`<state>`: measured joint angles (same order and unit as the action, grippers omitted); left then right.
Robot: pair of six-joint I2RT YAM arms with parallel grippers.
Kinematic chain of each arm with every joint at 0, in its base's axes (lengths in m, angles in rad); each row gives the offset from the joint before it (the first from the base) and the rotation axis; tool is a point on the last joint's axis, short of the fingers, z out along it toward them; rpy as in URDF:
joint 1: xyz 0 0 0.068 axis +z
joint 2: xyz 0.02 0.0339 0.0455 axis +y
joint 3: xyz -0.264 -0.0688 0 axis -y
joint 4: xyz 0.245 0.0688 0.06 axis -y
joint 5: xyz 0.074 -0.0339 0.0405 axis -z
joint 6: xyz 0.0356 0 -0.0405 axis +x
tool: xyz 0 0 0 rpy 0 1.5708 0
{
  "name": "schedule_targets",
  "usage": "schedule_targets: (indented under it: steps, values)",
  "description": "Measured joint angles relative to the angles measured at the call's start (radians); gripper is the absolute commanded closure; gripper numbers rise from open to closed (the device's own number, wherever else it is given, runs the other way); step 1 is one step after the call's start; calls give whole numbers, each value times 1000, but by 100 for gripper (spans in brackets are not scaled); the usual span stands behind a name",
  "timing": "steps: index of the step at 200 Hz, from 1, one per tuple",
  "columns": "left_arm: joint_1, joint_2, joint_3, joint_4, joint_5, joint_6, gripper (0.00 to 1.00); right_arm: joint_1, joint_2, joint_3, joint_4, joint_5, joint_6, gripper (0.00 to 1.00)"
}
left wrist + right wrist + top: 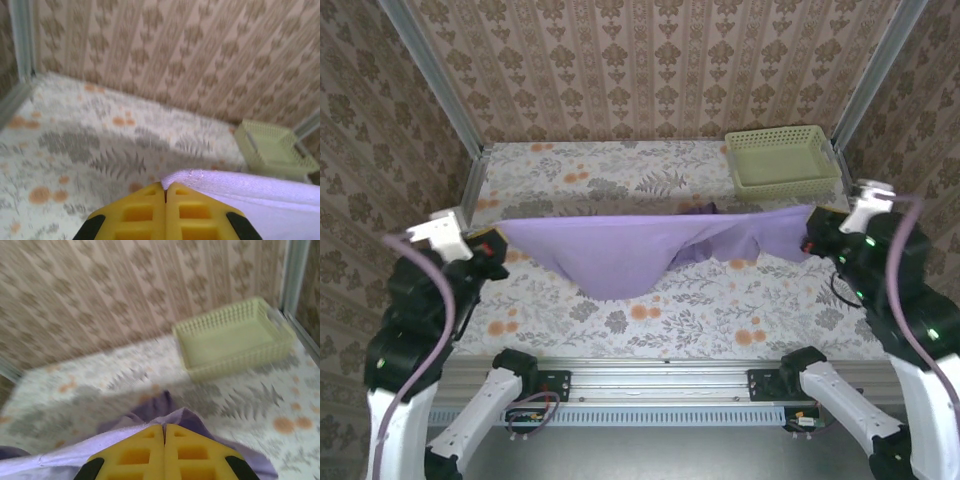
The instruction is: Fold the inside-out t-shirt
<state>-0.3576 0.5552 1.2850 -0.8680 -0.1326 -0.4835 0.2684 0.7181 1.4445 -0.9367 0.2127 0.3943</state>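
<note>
The floral table (720, 320) carries the pale green basket (782, 160) at its far right corner. The inside-out t-shirt (620, 250), plain lavender, hangs as a taut band on the near side of the basket. Its right end is just in front of the basket and its left end is well off to the basket's left. The upper edge runs almost straight between the two ends. The middle sags in a broad point toward the table, to the left of the basket. Whether that point touches the table I cannot tell. A darker purple fold shows just left of the basket's near corner, probably more of the shirt.

The right gripper (810, 238) sits just in front of the basket, its yellow fingers pressed together on the shirt's edge. The left gripper (500, 250), far to the basket's left, is likewise closed, with the hem pinched between its fingertips.
</note>
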Motion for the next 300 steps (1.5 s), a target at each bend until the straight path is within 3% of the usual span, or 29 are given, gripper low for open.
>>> schedule_targets:
  steps: [27, 58, 86, 109, 131, 151, 186, 202, 223, 264, 300]
  values:
    - [0, 8, 37, -1, -54, 10, 100, 0, -29, 66, -3, -61, -6, 100]
    - [19, 250, -2, 13, -75, 13, 100, 0, 58, -29, 22, -67, -15, 100]
    - [96, 596, -59, 66, -29, 8, 100, 0, 297, -134, 88, -67, -32, 100]
    - [161, 858, -62, 100, 33, 5, 100, -2, 549, -126, 142, -69, -49, 100]
    - [210, 1030, 45, 89, 84, 5, 100, -4, 790, 24, 152, -66, -64, 100]
    - [248, 1114, 267, 75, 126, 5, 100, -8, 941, 267, 147, -60, -88, 100]
    - [339, 1068, 609, 146, 175, 5, 100, -10, 1010, 701, 187, -16, -127, 100]
    - [378, 982, 656, 207, 192, 6, 100, -10, 987, 836, 240, 7, -140, 100]
    - [408, 841, 651, 282, 201, 6, 100, -10, 924, 890, 299, 24, -161, 100]
    - [420, 586, 424, 402, 208, 9, 100, -10, 832, 813, 344, 7, -183, 100]
    - [425, 461, 13, 451, 230, -33, 100, -8, 714, 417, 393, -87, -154, 100]
